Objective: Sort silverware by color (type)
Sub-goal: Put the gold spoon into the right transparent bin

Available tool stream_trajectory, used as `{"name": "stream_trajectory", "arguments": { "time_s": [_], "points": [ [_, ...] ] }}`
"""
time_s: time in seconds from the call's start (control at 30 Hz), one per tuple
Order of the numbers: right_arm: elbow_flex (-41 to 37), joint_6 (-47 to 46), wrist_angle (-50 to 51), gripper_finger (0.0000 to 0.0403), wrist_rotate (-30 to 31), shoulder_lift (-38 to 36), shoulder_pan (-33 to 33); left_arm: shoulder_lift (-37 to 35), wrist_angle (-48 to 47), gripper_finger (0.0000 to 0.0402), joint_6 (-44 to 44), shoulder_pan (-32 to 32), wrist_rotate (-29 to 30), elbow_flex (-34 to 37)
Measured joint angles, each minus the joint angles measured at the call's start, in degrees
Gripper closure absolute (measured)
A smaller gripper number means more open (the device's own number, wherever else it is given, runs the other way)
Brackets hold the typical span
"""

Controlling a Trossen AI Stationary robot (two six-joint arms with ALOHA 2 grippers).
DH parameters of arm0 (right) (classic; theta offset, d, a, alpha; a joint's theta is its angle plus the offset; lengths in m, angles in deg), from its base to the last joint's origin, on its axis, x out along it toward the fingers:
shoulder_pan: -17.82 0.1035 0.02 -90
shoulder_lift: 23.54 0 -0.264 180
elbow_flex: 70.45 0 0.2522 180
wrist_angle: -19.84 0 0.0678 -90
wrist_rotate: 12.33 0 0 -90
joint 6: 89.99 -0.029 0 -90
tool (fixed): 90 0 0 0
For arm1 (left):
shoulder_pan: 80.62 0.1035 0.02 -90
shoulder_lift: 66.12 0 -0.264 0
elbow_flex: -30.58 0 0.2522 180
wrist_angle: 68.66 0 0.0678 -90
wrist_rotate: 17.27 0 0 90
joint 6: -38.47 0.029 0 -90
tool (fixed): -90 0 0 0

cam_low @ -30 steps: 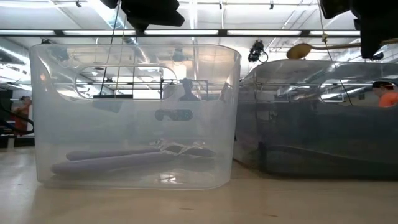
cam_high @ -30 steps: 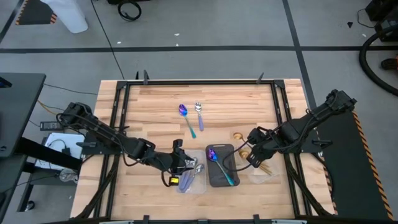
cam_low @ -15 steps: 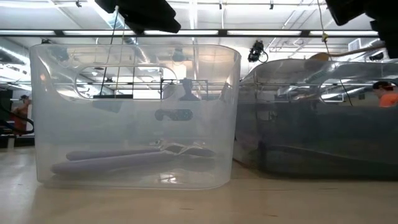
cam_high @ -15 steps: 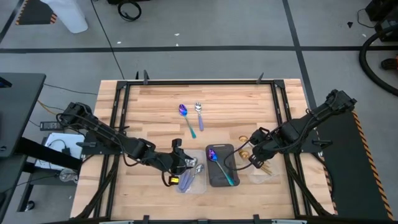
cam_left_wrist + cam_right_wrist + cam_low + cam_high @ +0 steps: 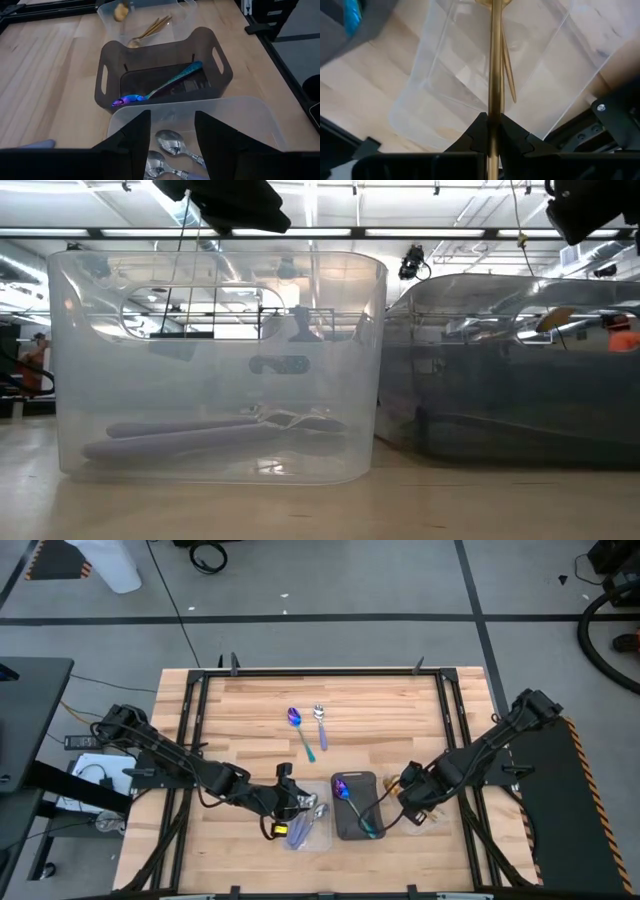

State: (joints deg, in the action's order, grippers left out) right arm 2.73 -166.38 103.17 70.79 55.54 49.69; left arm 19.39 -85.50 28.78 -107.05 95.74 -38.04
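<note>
Glare and frosted plastic blur much of the low view: silver spoons (image 5: 215, 432) in the clear tray (image 5: 60, 360) show only as grey streaks. Right gripper (image 5: 490, 131) is clamped on the thin handle of a gold spoon (image 5: 494, 65); its bowl is cut off in the wrist view, seen as a small blob in the left wrist view. It hangs over the clear right-hand tray (image 5: 445, 120), w/ other gold spoons (image 5: 147, 31) lying inside. Left gripper (image 5: 171, 131) hovers above the silver tray, fingers spread, holding nothing. Dark smoky tray (image 5: 165, 55) btwn the two holds one iridescent purple-blue spoon (image 5: 159, 89), teal handle. On bare wood, well apart: another iridescent spoon (image 5: 300, 730) just beside a silver spoon (image 5: 320, 723).
</note>
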Motion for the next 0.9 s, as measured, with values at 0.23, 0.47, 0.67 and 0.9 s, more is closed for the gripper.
{"name": "stream_trajectory", "arguments": {
  "time_s": [0.23,0.47,0.67,0.9],
  "points": [
    [0.0,1.49,0.05,0.0369,0.22,4.11,0.28,0.0,-0.09,0.024,0.0,0.0,0.0,-0.01],
    [0.0,3.11,0.33,0.037,1.16,8.56,0.28,0.0,-0.19,0.024,0.0,0.0,0.0,-0.01],
    [0.0,4.33,0.28,0.037,1.34,12.65,0.28,0.0,-0.25,0.024,0.0,0.0,-0.02,-0.01],
    [0.0,5.88,0.24,0.0371,1.76,16.67,0.28,0.0,-1.3,0.024,-0.04,0.0,-0.04,-0.01]
  ]
}}
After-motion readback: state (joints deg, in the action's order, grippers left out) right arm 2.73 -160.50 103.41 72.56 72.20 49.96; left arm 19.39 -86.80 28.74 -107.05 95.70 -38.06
